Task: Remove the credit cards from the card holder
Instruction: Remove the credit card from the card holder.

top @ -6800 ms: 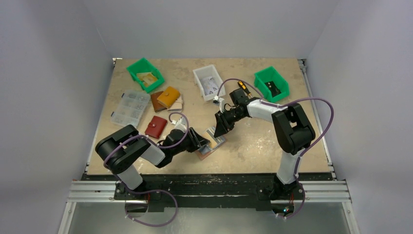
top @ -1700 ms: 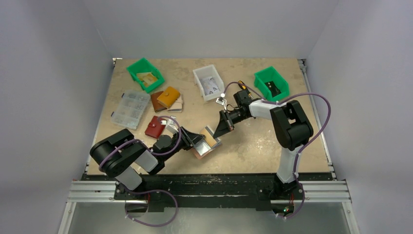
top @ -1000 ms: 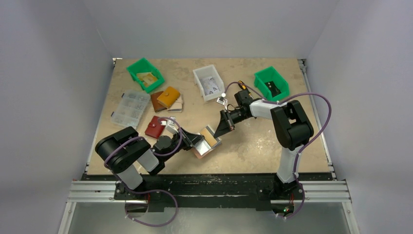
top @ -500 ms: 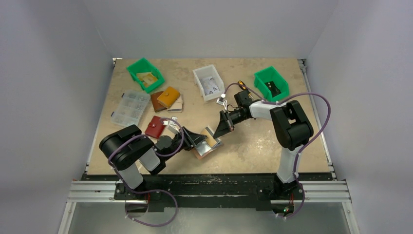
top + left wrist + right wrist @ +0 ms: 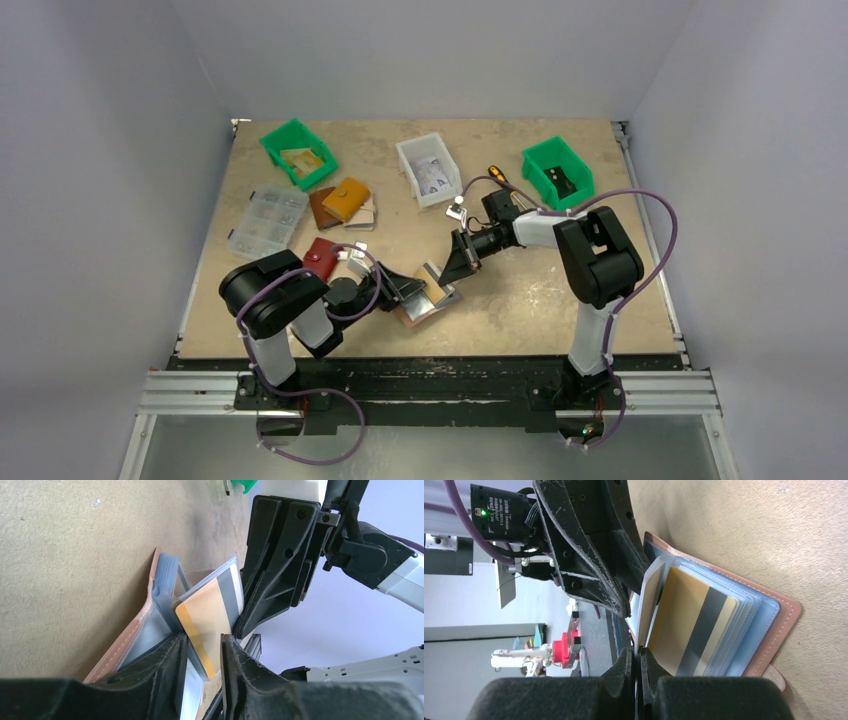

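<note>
The holder (image 5: 424,304) lies open on the table (image 5: 530,300), between the two grippers, with its brown-pink leather down and its clear sleeves up. Left of the left gripper (image 5: 407,288), past its wrist, sits a red pouch (image 5: 322,259). The left gripper is at the holder's left side. In its wrist view its fingers (image 5: 170,680) stand apart with one raised sleeve (image 5: 234,582) passing between them, and I cannot tell whether they press on it. A gold card (image 5: 205,615) with a yellow band sits inside that sleeve. Just to the right, the right gripper (image 5: 459,268) meets the same sleeve from the other side, its fingers clenched on the sleeve's edge. In the right wrist view the sleeve stands on edge straight ahead of the right fingertips. To the right of it a striped card (image 5: 691,625), gold with a dark band, lies flat in the sleeves over the leather. Both cards are inside the holder.
</note>
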